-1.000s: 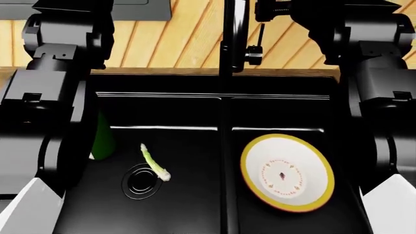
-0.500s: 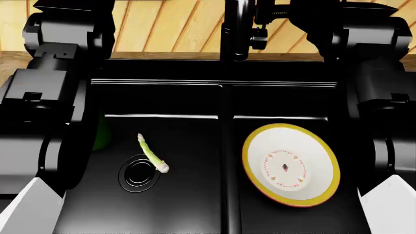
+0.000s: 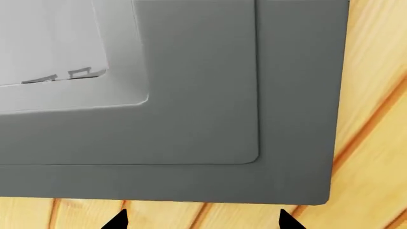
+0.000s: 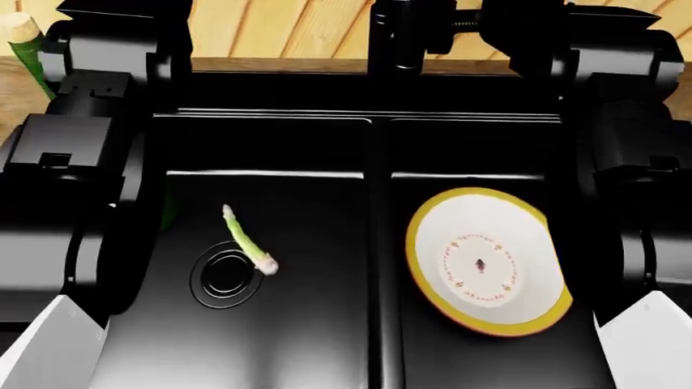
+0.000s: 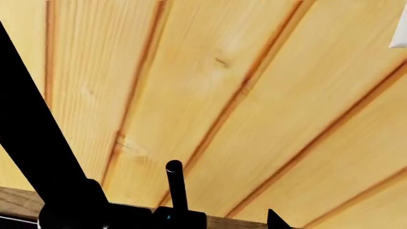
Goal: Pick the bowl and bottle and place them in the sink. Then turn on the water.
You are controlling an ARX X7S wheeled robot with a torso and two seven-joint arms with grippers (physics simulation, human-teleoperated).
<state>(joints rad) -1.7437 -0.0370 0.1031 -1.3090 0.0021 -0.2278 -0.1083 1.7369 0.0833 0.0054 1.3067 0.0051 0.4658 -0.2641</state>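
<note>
Head view: 1 bowl in sink R basin, 1 stalk L, L hand wide, R unclear.

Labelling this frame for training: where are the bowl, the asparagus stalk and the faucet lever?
bowl (image 4: 484, 263), head view, white inner centre.
asparagus stalk (image 4: 246, 239), head view, mid-stem.
faucet lever (image 5: 175, 185), right wrist view, upright rod.

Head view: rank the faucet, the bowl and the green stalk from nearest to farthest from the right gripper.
1. The faucet, just beside the right gripper, behind the sink.
2. The bowl, in the right basin.
3. The green stalk, in the left basin.
</note>
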